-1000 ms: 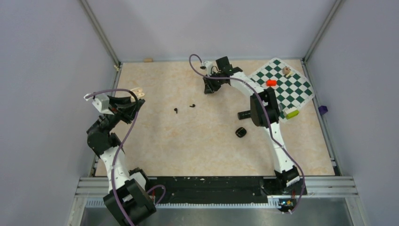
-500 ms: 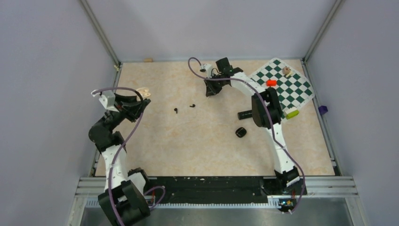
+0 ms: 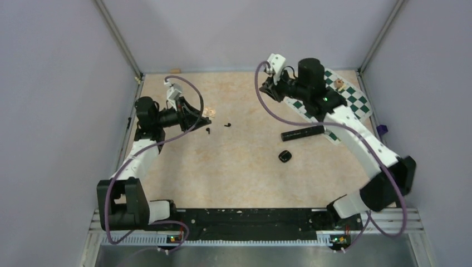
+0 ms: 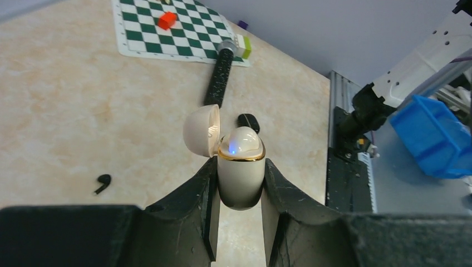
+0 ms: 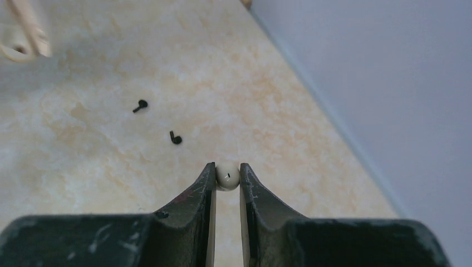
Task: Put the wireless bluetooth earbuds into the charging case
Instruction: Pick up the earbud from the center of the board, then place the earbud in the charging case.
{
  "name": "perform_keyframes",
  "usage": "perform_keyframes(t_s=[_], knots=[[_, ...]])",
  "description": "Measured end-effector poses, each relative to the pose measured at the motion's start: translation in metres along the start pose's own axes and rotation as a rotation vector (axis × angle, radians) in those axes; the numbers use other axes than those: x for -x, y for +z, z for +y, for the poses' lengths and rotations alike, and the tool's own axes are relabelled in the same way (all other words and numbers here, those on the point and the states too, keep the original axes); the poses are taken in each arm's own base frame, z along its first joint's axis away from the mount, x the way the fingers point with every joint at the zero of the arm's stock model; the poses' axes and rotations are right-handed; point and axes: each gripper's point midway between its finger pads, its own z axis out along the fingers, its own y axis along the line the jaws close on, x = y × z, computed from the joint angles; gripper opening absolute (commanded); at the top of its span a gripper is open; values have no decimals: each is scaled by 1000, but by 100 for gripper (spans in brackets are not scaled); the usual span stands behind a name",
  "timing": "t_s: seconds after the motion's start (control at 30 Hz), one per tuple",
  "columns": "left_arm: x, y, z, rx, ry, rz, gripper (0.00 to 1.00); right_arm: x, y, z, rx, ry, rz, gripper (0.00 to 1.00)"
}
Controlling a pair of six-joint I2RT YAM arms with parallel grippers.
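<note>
Both arms have moved since a second ago: the left arm [image 3: 146, 146] has reached inward from the left edge of the counter [image 3: 245, 183], and the right arm [image 3: 364, 144] has folded back toward the far right.

One chess mat [image 3: 356, 104] lies in the far right corner. One black cylinder [image 3: 303, 133] lies with its long axis nearly left to right and its silver tip at the edge of the mat.

There are two cases. The left fingers [image 4: 189, 214] pinch the cream case [image 4: 239, 186] upright. Its lid is swung open to one side, and a rounded cream top with a small blue light rises above its gold rim. The charging case [image 3: 285, 156], one small black box, lies alone on the counter in front of the cylinder; I cannot tell what is inside it.

The two black earbuds [image 3: 208, 130] lie outside it, near each other and just beside the left fingers. In the right wrist view, the farther one points its stem down-left and the nearer one up-left.

The right fingers [image 5: 195, 208] pinch one small cream earbud [image 5: 227, 176], held above the counter.
</note>
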Motion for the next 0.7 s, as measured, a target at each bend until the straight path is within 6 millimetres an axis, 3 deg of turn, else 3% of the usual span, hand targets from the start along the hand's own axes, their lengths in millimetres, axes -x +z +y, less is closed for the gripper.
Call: perform_keyframes(t_s=[0.13,0.27,0.43,0.7], knots=[[-21,20,0,-79,-96,62,0,48,-54,25,-48,-114,-182,11],[-34,40,-19,-169,-130,113,0,62,-79,51,-34,-171,-284,11],[-34,60,-40,-262,-111,145,0,58,-84,69,6,-173,-333,11],[-32,74,-54,-311,-127,131,0,45,-70,113,160,-135,-393,10]])
